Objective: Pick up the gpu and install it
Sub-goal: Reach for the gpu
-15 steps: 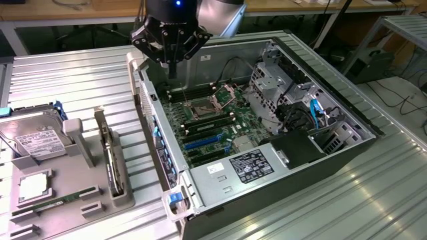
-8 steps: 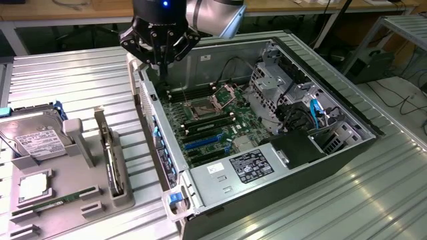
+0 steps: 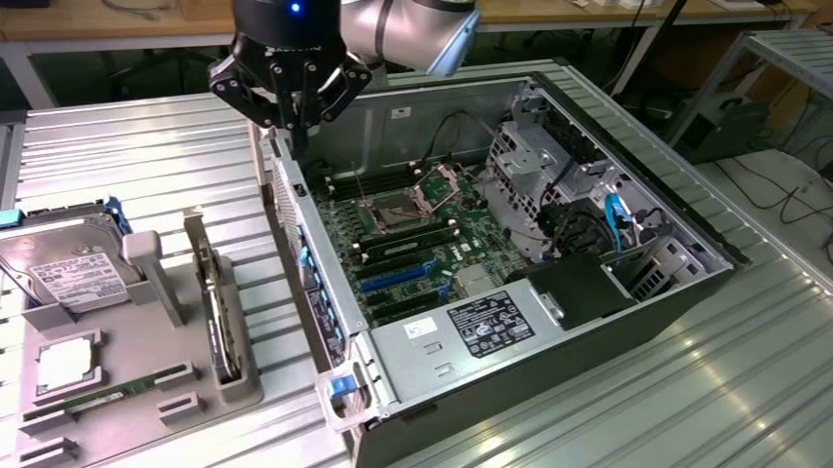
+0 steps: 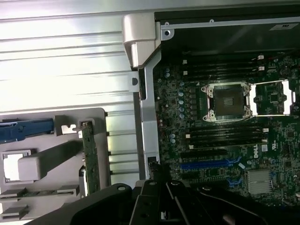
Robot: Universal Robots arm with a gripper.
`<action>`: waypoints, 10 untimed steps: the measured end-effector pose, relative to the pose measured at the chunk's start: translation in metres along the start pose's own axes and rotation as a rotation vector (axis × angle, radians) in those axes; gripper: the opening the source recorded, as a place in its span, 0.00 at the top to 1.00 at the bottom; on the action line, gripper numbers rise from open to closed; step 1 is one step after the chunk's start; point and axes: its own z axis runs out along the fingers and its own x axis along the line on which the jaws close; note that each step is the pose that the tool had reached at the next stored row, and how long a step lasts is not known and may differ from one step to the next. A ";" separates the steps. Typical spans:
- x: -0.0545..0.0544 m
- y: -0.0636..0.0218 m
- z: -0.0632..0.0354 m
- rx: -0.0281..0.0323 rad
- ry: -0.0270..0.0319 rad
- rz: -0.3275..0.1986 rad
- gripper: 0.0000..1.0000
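- One shut, empty claw (image 3: pixel 297 141) hangs above the computer case (image 3: pixel 390 117) rim; dropping straight down would strike metal.
- The gpu (image 3: pixel 215 302) stands at seven o'clock, ungripped; shut jaws could topple it.

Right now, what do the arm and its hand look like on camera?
The arm is a silvery-grey rounded tube with a smooth joint housing. The hand is black, built from angular linked bars that end in slim fingers. A small blue light glows on its body above them.
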 end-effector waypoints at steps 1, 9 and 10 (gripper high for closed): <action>0.002 -0.0001 0.0000 0.0000 0.0000 0.000 0.89; 0.015 -0.0012 -0.0004 -0.0001 -0.0001 0.000 0.89; 0.016 -0.0013 -0.0004 -0.0001 -0.0001 0.000 0.89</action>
